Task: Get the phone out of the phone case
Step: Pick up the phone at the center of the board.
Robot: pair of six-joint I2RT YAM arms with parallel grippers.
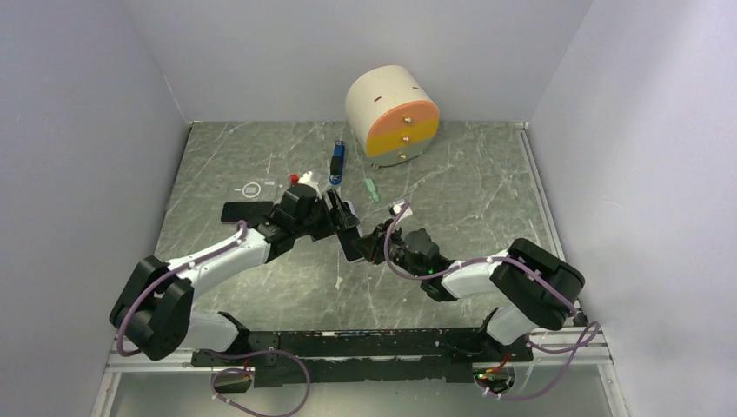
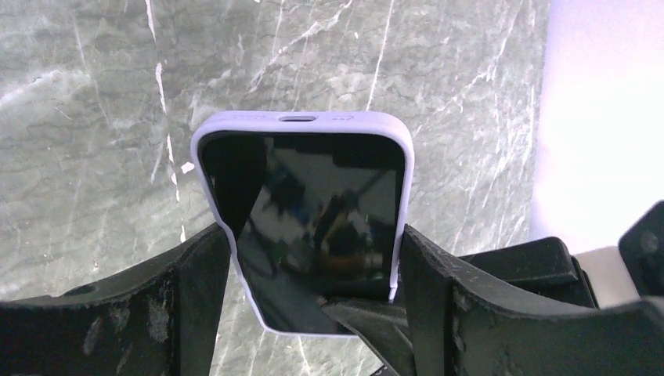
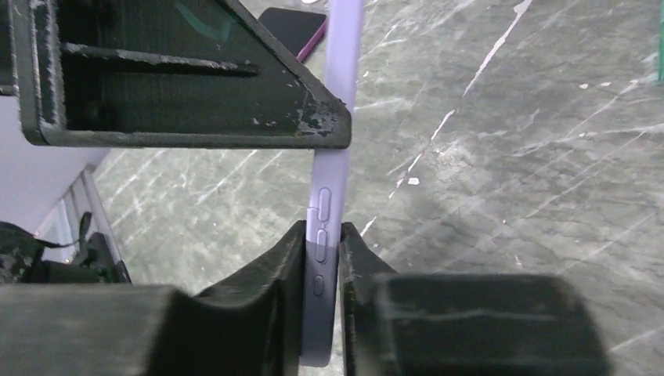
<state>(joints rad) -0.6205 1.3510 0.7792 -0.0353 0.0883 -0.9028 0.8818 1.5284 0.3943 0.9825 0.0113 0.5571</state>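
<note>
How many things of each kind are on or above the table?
phone in lilac case: 1
dark flat slab: 1
round drum: 1
small bits: 3 (blue bit, green bit, red-white bit)
Total: 6

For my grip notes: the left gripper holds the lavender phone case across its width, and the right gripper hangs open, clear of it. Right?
No: the right gripper pinches the phone case by its side edge, as the right wrist view shows. The left gripper does hold it across its width.
</note>
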